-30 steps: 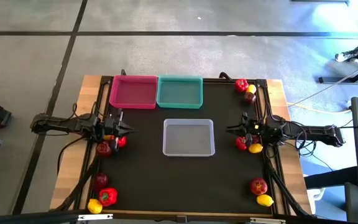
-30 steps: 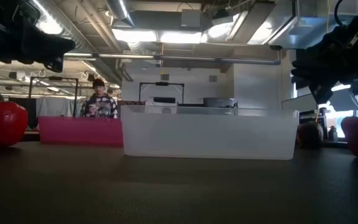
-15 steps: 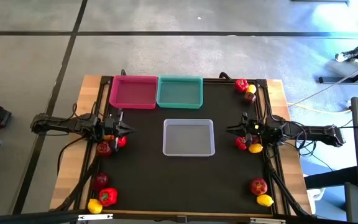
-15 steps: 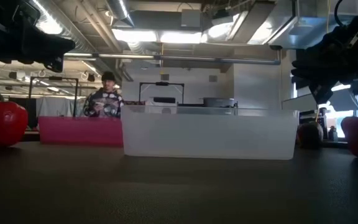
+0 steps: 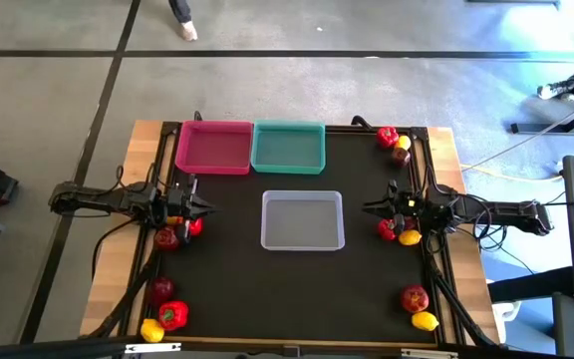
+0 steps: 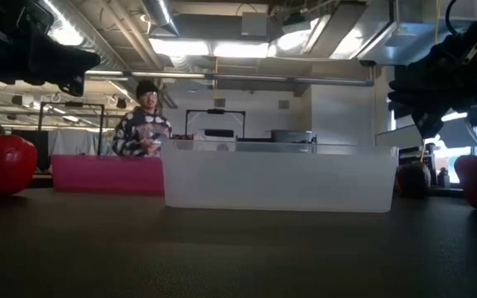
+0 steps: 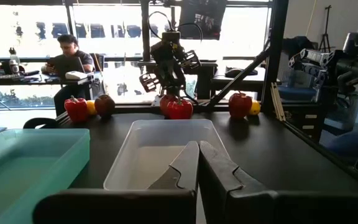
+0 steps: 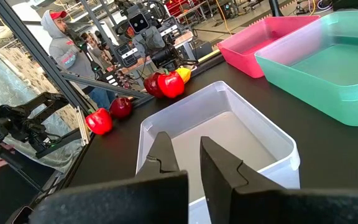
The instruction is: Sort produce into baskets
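Nothing sorted yet: clear tray point(image 5: 303, 220) mid-table, pink tray point(image 5: 213, 147) & teal tray point(image 5: 288, 147) just behind it, all empty. Produce point(image 5: 177, 231) in clusters either side. Left gripper point(image 5: 199, 207), right gripper point(image 5: 372, 207) flanking clear tray, jaws closed, holding nothing. Next: open up, drop onto nearest piece.

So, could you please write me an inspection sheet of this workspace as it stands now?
Surface: black mat on a wooden table.
Job's things: pink plastic tray, teal plastic tray and translucent grey-white tray all hold nothing; glossy red peppers, yellow lemons and dark red apples lie in clusters along both side edges, e.g. far right and near left.
Clutter: nothing seen.
Grippers: left gripper fingers shut, holding nothing; right gripper fingers nearly together, holding nothing; both face the grey-white tray.
Cables: cables run along both arms.
Surroundings: person in a patterned top walks behind the table.
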Available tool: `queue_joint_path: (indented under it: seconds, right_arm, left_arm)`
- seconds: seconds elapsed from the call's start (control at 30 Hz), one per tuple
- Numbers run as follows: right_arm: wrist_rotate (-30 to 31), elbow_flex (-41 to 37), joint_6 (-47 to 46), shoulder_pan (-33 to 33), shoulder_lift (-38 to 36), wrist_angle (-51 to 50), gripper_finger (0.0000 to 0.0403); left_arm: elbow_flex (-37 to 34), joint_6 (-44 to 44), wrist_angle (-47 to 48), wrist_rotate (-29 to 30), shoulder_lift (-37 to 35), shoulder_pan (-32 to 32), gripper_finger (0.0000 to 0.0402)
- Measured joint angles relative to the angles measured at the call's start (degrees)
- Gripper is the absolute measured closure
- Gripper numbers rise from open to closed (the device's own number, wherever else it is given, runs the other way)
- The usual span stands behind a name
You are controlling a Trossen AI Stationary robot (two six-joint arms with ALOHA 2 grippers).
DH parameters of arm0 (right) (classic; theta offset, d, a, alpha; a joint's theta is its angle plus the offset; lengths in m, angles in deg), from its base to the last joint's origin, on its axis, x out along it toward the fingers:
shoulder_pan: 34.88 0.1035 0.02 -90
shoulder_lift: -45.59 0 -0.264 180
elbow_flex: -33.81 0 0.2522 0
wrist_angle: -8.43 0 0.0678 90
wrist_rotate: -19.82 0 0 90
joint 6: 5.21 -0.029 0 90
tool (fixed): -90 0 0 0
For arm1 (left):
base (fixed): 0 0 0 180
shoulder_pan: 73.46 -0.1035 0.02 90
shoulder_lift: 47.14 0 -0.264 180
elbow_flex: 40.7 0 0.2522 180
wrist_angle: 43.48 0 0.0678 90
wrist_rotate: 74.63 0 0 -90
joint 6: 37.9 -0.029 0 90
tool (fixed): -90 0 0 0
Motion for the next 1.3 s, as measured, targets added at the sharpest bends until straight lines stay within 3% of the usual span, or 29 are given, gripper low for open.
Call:
queue_joint_path:
  seconds: [0.4,0.73,0.9,1.07,1.3]
  right_arm:
    - [0.00,0.00,0.01,0.01,-0.01,0.01,0.0384]
    - [0.00,0.00,0.01,0.00,0.00,1.98,0.0384]
    - [0.31,0.00,0.01,0.00,-0.01,2.38,0.0384]
    - [0.90,0.00,-0.27,0.00,-0.02,2.67,0.0384]
    - [0.66,0.00,-0.52,0.00,0.00,2.63,0.0384]
  left_arm:
    - [0.00,1.60,-2.61,0.02,-0.01,0.00,0.0400]
    - [-0.02,5.83,-22.49,1.23,0.00,-0.01,0.0400]
    - [0.35,-0.47,-30.44,3.05,0.28,-0.01,0.0400]
    - [6.27,-2.44,-27.34,4.90,5.06,-0.01,0.0400]
    - [22.20,-0.13,-6.52,6.23,20.54,-0.01,0.0400]
